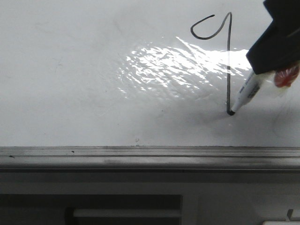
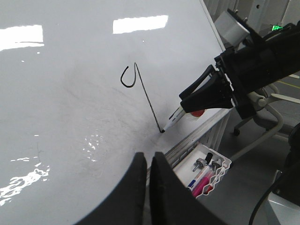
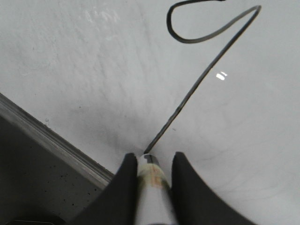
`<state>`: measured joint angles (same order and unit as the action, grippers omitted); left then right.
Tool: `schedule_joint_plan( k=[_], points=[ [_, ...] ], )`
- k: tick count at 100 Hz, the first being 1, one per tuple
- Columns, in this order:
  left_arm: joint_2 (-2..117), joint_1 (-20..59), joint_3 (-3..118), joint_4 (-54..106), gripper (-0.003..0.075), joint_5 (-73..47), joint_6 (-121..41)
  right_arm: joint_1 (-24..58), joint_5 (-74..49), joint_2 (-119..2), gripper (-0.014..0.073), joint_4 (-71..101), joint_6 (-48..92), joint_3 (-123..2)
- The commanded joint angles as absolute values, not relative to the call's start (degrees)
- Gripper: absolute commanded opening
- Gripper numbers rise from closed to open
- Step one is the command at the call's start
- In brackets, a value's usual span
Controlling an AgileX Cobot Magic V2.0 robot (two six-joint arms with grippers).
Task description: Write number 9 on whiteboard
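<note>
Whiteboard (image 1: 70, 93) bears number 9 (image 1: 228, 61) — right hand (image 3: 149, 176) at stem's foot.

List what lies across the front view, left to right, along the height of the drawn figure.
Bare whiteboard → glare patch → number 9 → marker → right hand holding it.

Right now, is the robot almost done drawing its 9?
Nearly. Done: the number 9 already has its open loop and a long stem on the whiteboard. In hand: the right gripper has its jaws shut on the marker, whose tip sits at the bottom of the stem. Left: probably just lifting the marker away. The left gripper is shut, holding nothing.
</note>
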<state>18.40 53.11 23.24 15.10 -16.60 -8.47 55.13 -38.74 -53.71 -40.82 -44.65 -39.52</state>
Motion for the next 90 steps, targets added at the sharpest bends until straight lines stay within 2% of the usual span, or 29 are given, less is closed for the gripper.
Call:
schedule_joint_plan(
  k=[1, 17, 22, 29, 39, 46, 52, 67, 90],
  points=[
    [19.04, 53.09, 24.56, 15.96, -0.0020, -12.49, -8.10, 57.04, -39.04, -50.53, -0.0069, -43.43, -43.93, -43.33],
    [19.64, 53.09, 24.51, 15.60, -0.0018, -11.99, -8.37, 62.32, -39.84, -46.38, -0.0069, -43.43, -42.54, -47.80],
    [20.74, 53.09, 24.51, 15.60, 0.0010, -11.69, -9.33, 63.59, -41.29, -46.23, -0.0069, -43.43, -41.35, -49.01],
    [23.23, 53.19, 24.65, 15.60, 0.0123, -11.69, -10.44, 65.17, -44.10, -46.37, -0.0069, -43.43, -40.42, -49.98],
    [29.11, 53.28, 25.58, 16.22, 0.0374, -11.77, -11.24, 67.09, -44.33, -46.46, -0.0069, -41.04, -34.76, -50.13],
    [33.36, 53.61, 26.99, 16.65, 0.0463, -12.11, -11.24, 68.03, -43.93, -47.24, -0.0069, -37.09, -30.51, -50.13],
    [36.74, 54.83, 28.81, 16.65, 0.0468, -12.37, -12.64, 68.66, -43.93, -48.13, -0.0069, -33.01, -25.77, -50.13],
    [46.00, 61.34, 33.34, 16.73, 0.0410, -12.79, -20.67, 69.12, -43.93, -50.31, -0.0069, -22.08, -10.18, -50.13],
    [57.70, 72.55, 37.90, 16.60, 0.0363, -9.32, -27.79, 69.12, -39.63, -51.00, -0.0069, -17.40, -4.18, -50.13]
  ],
)
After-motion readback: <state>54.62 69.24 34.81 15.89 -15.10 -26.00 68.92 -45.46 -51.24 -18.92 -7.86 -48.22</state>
